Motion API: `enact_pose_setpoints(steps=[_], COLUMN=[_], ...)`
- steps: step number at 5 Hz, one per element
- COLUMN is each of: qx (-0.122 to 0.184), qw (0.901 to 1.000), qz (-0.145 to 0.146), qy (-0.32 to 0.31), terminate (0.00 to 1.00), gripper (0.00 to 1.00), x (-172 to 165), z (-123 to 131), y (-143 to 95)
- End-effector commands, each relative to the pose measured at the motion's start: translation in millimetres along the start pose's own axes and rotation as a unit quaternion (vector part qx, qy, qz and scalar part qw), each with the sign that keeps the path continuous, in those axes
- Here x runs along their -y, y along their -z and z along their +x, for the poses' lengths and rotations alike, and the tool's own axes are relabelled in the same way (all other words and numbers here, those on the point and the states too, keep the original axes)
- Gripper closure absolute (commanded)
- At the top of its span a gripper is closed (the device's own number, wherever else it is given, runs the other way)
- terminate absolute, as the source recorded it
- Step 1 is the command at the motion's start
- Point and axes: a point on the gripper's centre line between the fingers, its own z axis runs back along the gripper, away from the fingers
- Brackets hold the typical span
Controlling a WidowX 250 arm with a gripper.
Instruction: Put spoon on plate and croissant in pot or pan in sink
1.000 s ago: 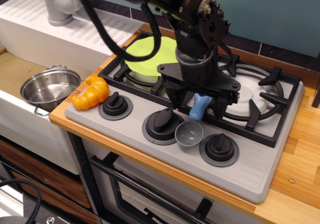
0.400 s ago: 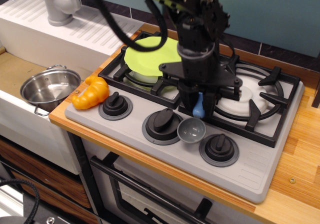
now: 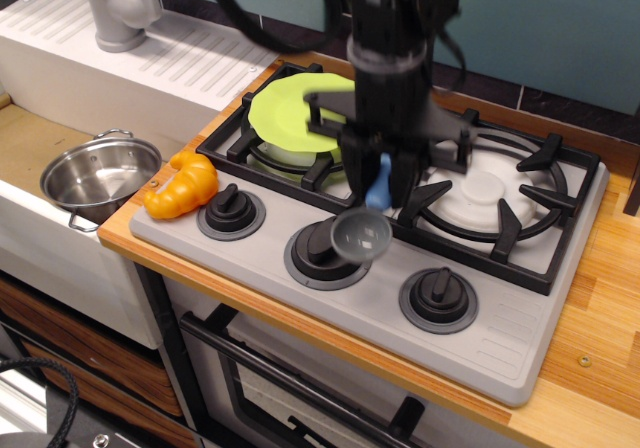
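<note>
My gripper (image 3: 378, 183) is shut on the light-blue handle of the spoon (image 3: 364, 230) and holds it in the air above the stove's front edge, its grey bowl hanging over the middle knob. The lime-green plate (image 3: 285, 111) lies on the left burner grate, just left of the gripper. The orange-yellow croissant (image 3: 180, 186) lies at the stove's left front corner. The steel pot (image 3: 98, 176) stands in the sink (image 3: 30, 143), next to the croissant.
Three black knobs (image 3: 231, 209) line the stove's front. The right burner grate (image 3: 495, 206) is behind the gripper on the right. A grey faucet (image 3: 118, 6) stands on the ribbed drainboard (image 3: 195, 63). A wooden counter edge (image 3: 600, 298) runs at right.
The gripper closed on the spoon's handle, lifted it off the stove and moved up and a little left. The spoon's bowl now hangs in the air.
</note>
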Motion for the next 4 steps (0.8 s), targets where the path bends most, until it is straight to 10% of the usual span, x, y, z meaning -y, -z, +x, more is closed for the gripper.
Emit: enact_pose_setpoints(steps=[1,4], qx=[0.047,0.077], qw=[0.9983,0.9915], qz=[0.015,0.0], qy=[0.033,0.105], terminate=[0.0,0.0], gripper=[1.0,1.0], x=[-25.0,-79.1], z=[30.9,76.9], y=[-35.8,-18.0])
